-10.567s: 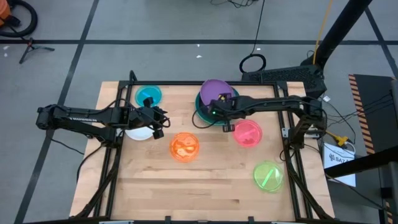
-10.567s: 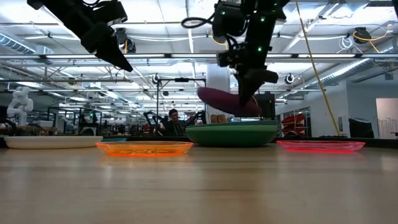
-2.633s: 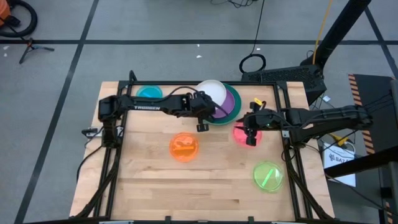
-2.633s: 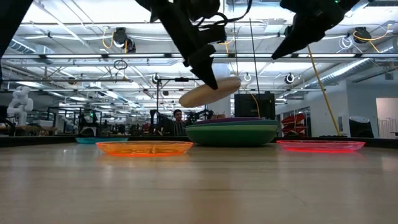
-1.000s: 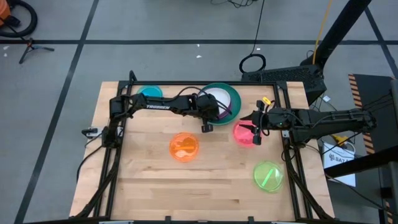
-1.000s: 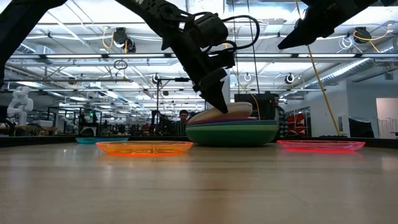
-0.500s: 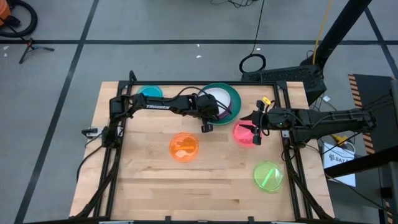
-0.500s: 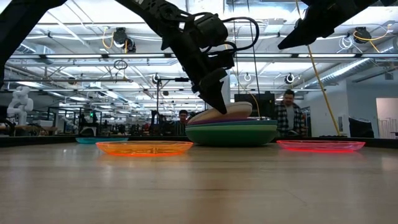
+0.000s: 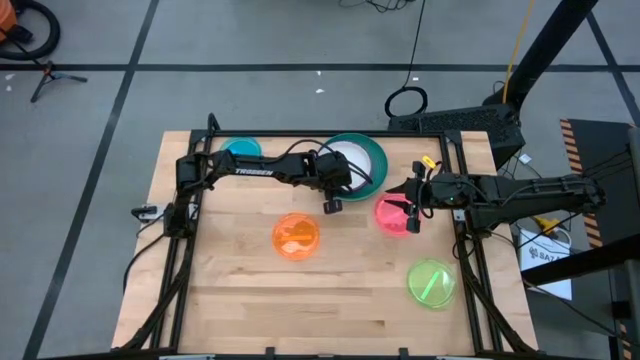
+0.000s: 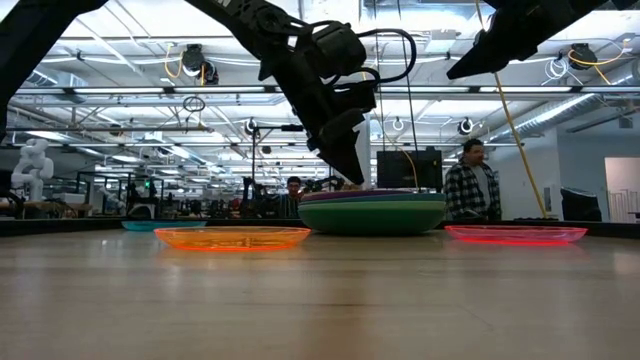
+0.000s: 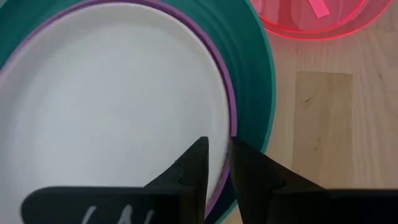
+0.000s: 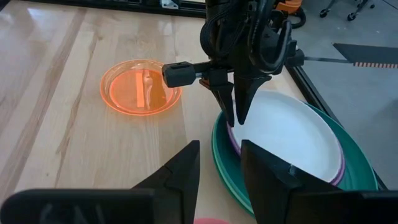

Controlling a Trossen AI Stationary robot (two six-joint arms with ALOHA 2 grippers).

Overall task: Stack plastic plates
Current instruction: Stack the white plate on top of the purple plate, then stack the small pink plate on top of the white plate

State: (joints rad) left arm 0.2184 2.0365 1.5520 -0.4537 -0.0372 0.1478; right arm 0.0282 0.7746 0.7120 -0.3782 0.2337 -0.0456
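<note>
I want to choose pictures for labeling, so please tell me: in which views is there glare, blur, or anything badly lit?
Low view: the ceiling lights are bright and the left gripper shows as a dark silhouette; the near table looks soft. Left wrist view: the white plate is evenly bright, its near fingers blurred. High view: even light, no strong shadows. Right wrist view: the orange plate glows translucent.

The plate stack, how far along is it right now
Done: the white plate lies on the purple plate inside the teal plate, forming the stack. In hand: nothing; the left gripper, fingers slightly apart, sits at the white plate's rim, and the right gripper waits open over the pink plate. Left on the table: the pink, orange, lime and blue plates.
</note>
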